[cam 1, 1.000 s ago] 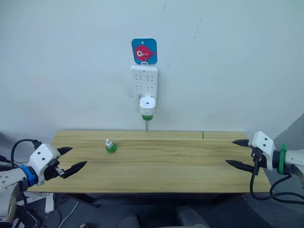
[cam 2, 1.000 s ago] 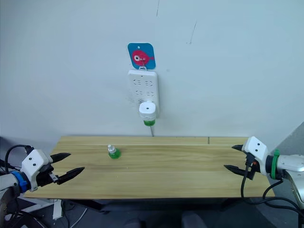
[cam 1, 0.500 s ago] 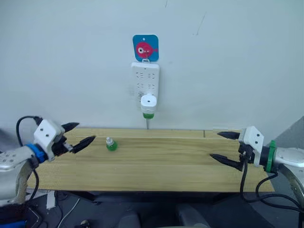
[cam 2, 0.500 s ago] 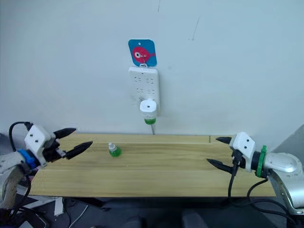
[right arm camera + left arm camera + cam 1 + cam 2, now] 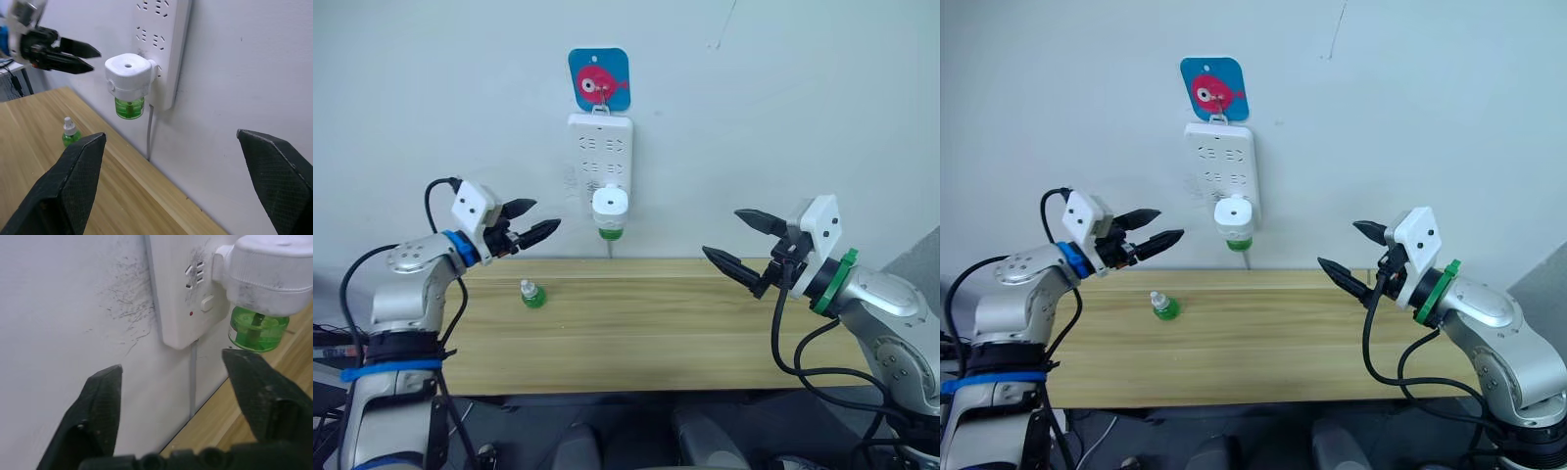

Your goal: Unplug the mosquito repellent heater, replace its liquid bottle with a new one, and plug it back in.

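The small rounded white plastic mosquito repellent heater sits plugged into the lowest socket of the tall white wall power strip, which hangs under a blue card with a pink fish; a green liquid bottle is screwed in beneath it and hangs clear above the pale wooden desk. The new one, a small translucent green bottle with a white cap, stands upright on the desk's left half, well apart from the wall, presumably parked within the left arm's reach for the swap. Left pincer is raised to heater height, just beside the strip on its left, fingers parted partway and empty, tips aimed at the heater. Right pincer is lifted over the desk's right half, spread wide and empty, also facing the heater but well apart from it. Judgement: unplugging not yet begun; both arms appear staged on either side so one can pull the heater straight off the socket. Risk: a skewed pull could swing the hanging strip.
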Controlling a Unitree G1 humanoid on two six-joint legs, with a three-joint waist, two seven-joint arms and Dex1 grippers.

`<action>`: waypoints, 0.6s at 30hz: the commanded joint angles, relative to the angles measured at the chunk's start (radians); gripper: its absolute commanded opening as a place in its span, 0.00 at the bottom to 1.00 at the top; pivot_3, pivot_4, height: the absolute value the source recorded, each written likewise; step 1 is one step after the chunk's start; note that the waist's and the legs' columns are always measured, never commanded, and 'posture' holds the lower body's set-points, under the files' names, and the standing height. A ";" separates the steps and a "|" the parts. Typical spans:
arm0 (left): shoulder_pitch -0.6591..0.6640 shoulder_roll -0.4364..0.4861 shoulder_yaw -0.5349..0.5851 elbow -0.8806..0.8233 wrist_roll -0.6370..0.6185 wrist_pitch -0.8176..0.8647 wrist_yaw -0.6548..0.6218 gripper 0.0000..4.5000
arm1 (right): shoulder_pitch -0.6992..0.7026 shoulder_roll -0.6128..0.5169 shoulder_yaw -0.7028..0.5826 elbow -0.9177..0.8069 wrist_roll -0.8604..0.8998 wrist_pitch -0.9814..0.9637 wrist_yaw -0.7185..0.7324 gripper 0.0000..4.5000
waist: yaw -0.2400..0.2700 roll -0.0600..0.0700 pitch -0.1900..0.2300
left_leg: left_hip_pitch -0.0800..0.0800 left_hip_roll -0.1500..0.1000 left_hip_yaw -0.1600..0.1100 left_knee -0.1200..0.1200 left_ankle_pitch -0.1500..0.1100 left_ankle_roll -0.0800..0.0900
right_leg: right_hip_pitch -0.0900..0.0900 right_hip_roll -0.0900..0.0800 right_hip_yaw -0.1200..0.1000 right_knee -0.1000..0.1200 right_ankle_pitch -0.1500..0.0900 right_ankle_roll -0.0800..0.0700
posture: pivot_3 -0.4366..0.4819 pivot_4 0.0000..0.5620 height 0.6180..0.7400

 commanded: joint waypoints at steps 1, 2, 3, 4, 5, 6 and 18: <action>-0.077 -0.017 -0.003 0.046 0.010 -0.050 -0.015 0.81 | -0.006 0.001 -0.015 -0.061 0.036 0.009 -0.027 1.00 | -0.008 0.000 0.003 | -0.001 0.000 -0.001 0.000 0.000 0.000 | 0.000 0.000 -0.001 0.000 0.000 0.000 | 0.25 0.34 0.82; -0.090 -0.023 -0.006 0.060 0.012 -0.056 -0.020 0.81 | -0.006 0.000 -0.016 -0.066 0.041 0.013 -0.032 1.00 | -0.012 0.001 0.005 | -0.002 0.000 -0.002 0.000 0.000 0.000 | 0.000 0.000 -0.001 -0.001 0.000 0.000 | 0.25 0.34 0.82; -0.103 -0.029 -0.009 0.074 0.014 -0.062 -0.025 0.81 | -0.005 0.001 -0.017 -0.071 0.047 0.018 -0.038 1.00 | -0.014 0.001 0.008 | -0.002 0.000 -0.002 0.001 0.000 0.000 | 0.000 0.000 -0.001 -0.001 0.000 0.000 | 0.24 0.35 0.82; -0.117 -0.036 -0.012 0.091 0.020 -0.073 -0.025 0.81 | -0.005 -0.001 -0.018 -0.074 0.052 0.021 -0.043 1.00 | -0.017 0.001 0.010 | -0.002 0.000 -0.002 0.001 0.000 0.000 | 0.000 0.000 -0.001 -0.001 0.000 0.000 | 0.24 0.35 0.82; -0.132 -0.044 -0.011 0.111 0.024 -0.082 -0.021 0.81 | -0.005 -0.002 -0.017 -0.078 0.056 0.023 -0.049 1.00 | -0.021 0.002 0.013 | -0.002 0.000 -0.003 0.002 0.000 0.000 | 0.000 0.000 -0.002 -0.001 0.000 0.000 | 0.24 0.35 0.82; -0.149 -0.051 -0.011 0.132 0.028 -0.089 -0.018 0.81 | -0.005 -0.002 -0.017 -0.083 0.060 0.027 -0.056 1.00 | -0.025 0.003 0.018 | -0.003 0.000 -0.003 0.003 0.000 0.000 | 0.000 0.000 -0.002 0.000 0.000 0.000 | 0.23 0.35 0.82; -0.317 -0.112 -0.033 0.325 0.058 -0.171 -0.094 0.81 | -0.028 -0.010 -0.022 -0.133 0.124 0.081 -0.130 1.00 | -0.046 0.004 0.033 | -0.009 -0.001 -0.011 0.013 0.000 0.000 | 0.001 0.000 -0.007 0.001 0.001 0.002 | 0.19 0.36 0.82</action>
